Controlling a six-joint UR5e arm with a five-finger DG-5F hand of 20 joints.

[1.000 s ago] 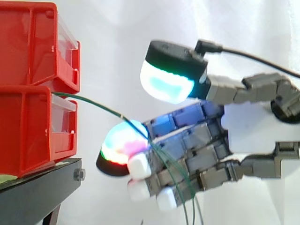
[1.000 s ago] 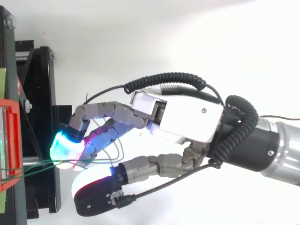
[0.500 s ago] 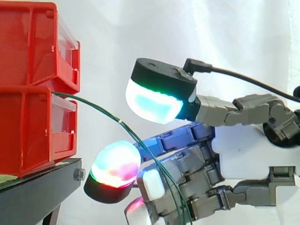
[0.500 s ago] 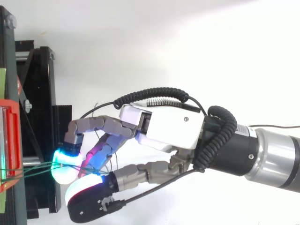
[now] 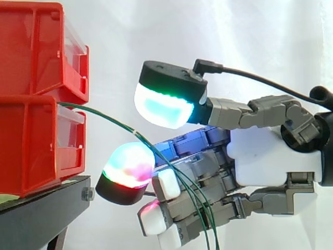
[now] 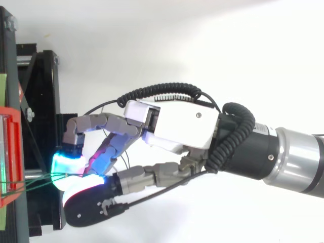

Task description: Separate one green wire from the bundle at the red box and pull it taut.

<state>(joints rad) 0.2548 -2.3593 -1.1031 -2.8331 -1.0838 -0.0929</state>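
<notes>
Two red bins are stacked at the left, and a bundle of thin green wires (image 5: 104, 115) comes out of the lower bin (image 5: 31, 146). The wires arc right and downward across the front of my hand (image 5: 265, 156) and leave at the bottom edge. My thumb's large cyan-white pad (image 5: 164, 104) hovers above the wires, and a finger pad (image 5: 127, 166) glowing green and red sits just below them. A clear gap separates the two pads, so nothing is pinched. The other fingers reach forward, only partly curled. From above, the wires (image 6: 30, 183) reach the hand (image 6: 172, 126) between these pads.
The bins rest on a black stand (image 5: 41, 213) whose edge is close to the left of the lower pad. In the top view the stand (image 6: 45, 101) and the red bin's front (image 6: 12, 152) line the left side. A white curtain lies behind.
My hand has moved left toward the bins, and thumb and finger pads now bracket the wires nearer the lower bin. The wires keep the same arc.
</notes>
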